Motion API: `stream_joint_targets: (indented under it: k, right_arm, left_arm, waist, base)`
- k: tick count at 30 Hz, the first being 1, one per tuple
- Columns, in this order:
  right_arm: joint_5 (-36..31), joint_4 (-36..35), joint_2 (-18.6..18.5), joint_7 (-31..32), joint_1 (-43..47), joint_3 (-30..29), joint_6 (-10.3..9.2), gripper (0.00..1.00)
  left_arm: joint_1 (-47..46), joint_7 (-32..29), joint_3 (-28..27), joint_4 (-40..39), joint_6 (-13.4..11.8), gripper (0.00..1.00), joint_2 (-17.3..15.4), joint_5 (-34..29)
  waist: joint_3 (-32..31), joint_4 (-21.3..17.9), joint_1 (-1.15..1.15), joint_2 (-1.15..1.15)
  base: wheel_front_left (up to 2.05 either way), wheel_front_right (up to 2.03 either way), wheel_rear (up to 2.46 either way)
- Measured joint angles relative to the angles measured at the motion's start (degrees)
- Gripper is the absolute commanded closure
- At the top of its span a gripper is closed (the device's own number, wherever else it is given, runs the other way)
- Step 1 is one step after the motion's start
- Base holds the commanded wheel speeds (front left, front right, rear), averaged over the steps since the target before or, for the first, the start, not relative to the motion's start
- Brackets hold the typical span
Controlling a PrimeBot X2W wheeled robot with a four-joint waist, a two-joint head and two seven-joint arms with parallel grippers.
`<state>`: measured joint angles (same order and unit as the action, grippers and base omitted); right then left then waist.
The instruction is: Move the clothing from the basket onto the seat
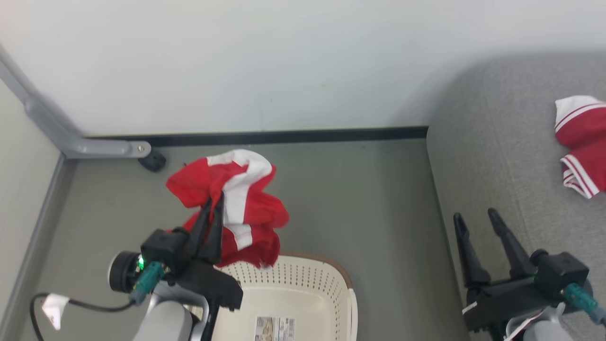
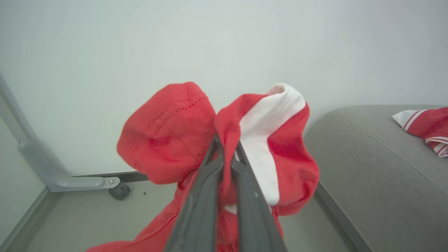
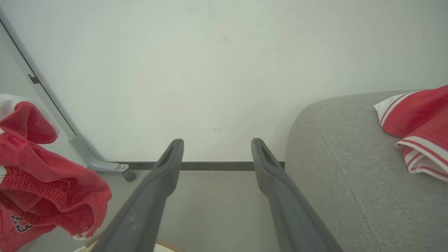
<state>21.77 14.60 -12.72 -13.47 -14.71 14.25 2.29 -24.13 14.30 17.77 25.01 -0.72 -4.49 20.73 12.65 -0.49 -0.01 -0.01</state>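
Note:
My left gripper (image 1: 215, 201) is shut on a red garment with white bands (image 1: 236, 203), which hangs bunched above the far rim of the cream perforated basket (image 1: 303, 289). In the left wrist view the two fingers (image 2: 206, 182) pinch the red cloth (image 2: 168, 140) between them. A second red garment with white stripes (image 1: 580, 142) lies on the grey seat (image 1: 492, 156) at the right. My right gripper (image 1: 476, 218) stands open over the seat's near left edge, nothing between its fingers (image 3: 157, 185). The basket's inside shows a paper label and no cloth that I can see.
A white wall with a dark skirting (image 1: 284, 136) closes the far side. A grey metal leg with a black caster (image 1: 152, 161) stands at the far left. Grey floor (image 1: 360, 208) lies between basket and seat. A black cable with a white tag (image 1: 52, 308) lies at lower left.

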Motion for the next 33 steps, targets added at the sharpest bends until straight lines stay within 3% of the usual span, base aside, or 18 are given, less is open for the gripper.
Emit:
stream_joint_targets:
  k: [7, 17, 33]
  right_arm:
    - [0.0, 0.3, 1.1, 0.1, 5.2, 1.9, -0.01, 0.0]
    - [0.0, -3.6, 2.3, 0.7, 10.8, 4.3, -0.12, 0.0]
    - [0.0, -9.3, 2.5, 2.4, 13.7, 6.0, -0.62, 0.0]
  left_arm:
    - [6.1, 0.0, 3.2, -5.5, 2.8, 1.0, -0.2, -0.2]
    - [12.3, 0.0, 8.7, -13.4, 4.4, 1.0, 0.0, -0.6]
    - [13.0, -4.1, 12.8, -19.8, 4.8, 1.0, 0.3, -0.7]
  waist:
    - [-6.1, -0.6, 0.0, 0.0]
    - [-12.3, -2.4, 0.0, 0.0]
    - [-13.4, -4.1, 0.01, 0.01]
  base:
    - [0.0, 0.0, 0.0]
    - [0.0, 0.0, 0.0]
    - [0.0, 0.0, 0.0]
